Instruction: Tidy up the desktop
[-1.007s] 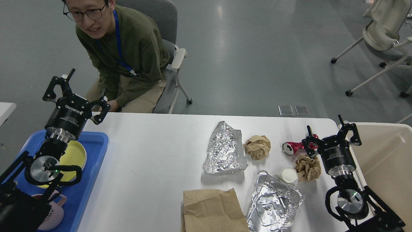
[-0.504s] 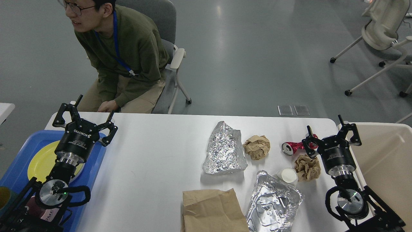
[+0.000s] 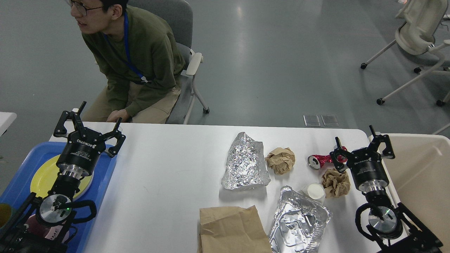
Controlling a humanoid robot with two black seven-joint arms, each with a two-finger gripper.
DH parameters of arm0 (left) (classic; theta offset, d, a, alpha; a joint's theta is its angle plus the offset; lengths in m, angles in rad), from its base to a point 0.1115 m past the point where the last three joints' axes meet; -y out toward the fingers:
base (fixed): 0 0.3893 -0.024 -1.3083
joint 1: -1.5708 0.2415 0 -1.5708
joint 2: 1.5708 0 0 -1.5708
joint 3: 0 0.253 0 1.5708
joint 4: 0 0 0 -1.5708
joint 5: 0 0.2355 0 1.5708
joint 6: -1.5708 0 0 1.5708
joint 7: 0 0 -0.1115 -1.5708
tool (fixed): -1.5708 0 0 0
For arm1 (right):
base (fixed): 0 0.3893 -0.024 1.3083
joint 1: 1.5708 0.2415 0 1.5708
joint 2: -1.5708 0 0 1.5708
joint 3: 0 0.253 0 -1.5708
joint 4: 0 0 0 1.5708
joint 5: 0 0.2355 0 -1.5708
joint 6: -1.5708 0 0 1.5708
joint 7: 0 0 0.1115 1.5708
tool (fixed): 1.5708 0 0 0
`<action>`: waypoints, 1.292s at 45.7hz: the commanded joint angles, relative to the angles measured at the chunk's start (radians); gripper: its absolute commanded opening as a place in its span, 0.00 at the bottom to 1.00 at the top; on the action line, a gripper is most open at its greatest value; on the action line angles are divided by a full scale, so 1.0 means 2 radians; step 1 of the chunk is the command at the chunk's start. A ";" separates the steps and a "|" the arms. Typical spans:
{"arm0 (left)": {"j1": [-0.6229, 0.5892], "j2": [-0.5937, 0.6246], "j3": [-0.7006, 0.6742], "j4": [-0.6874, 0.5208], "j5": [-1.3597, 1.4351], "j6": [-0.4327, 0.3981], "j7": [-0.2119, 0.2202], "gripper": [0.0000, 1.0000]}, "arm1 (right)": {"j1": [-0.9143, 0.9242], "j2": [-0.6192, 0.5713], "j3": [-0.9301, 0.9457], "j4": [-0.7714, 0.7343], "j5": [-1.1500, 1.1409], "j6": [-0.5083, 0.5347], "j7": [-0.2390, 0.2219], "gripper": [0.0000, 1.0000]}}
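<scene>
The desktop (image 3: 168,175) is spread out in front of me, white and matte, with the rubbish crowded onto its right half and the left half bare. None of it should weigh much. The crumpled foil sheet (image 3: 245,162) and the foil tray (image 3: 299,221) are thin and will buckle, so I'd pinch them at a raised fold or the rim. The two brown paper balls (image 3: 280,160) (image 3: 336,182) are soft and springy; a squeeze across the middle should hold. The crushed red can (image 3: 320,160) is stiffer and slick, best taken across its waist. The flat paper bag (image 3: 232,228) at the near edge offers little to grip except a crease. The small white cup (image 3: 314,191) may be fragile; I can't tell whether it's empty.

My right gripper (image 3: 362,149) hangs over the can with fingers spread wide, holding nothing. My left gripper (image 3: 88,124) is likewise wide open and empty, above the blue tray (image 3: 105,168) with its yellow plate (image 3: 44,174).

A beige bin (image 3: 418,165) sits touching the table's right end. A man (image 3: 133,59) sits on a chair at the far side, grey floor beyond.
</scene>
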 commanded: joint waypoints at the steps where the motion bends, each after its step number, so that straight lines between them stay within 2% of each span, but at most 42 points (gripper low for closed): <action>1: 0.004 -0.011 -0.006 0.001 -0.002 0.000 0.014 0.96 | 0.000 0.000 0.000 0.000 0.000 0.000 0.000 1.00; 14: 0.008 -0.015 -0.016 0.002 -0.001 0.000 0.009 0.96 | 0.000 0.000 0.000 0.000 0.000 0.000 0.000 1.00; 18: 0.007 -0.015 -0.028 0.007 -0.001 0.001 0.015 0.96 | 0.000 0.000 0.000 0.000 0.000 0.000 0.000 1.00; 29: 0.004 -0.016 -0.048 0.010 -0.009 0.001 0.015 0.96 | 0.000 0.000 0.000 0.000 0.000 0.000 0.000 1.00; 34: 0.001 -0.017 -0.051 0.034 -0.008 -0.003 0.008 0.96 | 0.000 0.000 0.000 0.000 0.000 0.000 0.000 1.00; 39: 0.002 -0.018 -0.041 0.067 -0.001 -0.011 0.009 0.96 | 0.000 0.000 0.000 -0.001 0.000 0.000 0.000 1.00; 48: -0.009 -0.014 -0.038 0.125 0.001 -0.055 0.007 0.96 | 0.000 0.000 0.000 -0.001 0.000 0.000 0.000 1.00; 56: -0.029 -0.017 -0.037 0.187 0.002 -0.137 -0.018 0.96 | 0.000 0.000 0.000 -0.002 0.000 -0.001 0.000 1.00; 59: -0.036 -0.015 -0.036 0.205 0.002 -0.158 -0.015 0.96 | 0.000 0.000 0.000 -0.002 0.000 0.000 0.000 1.00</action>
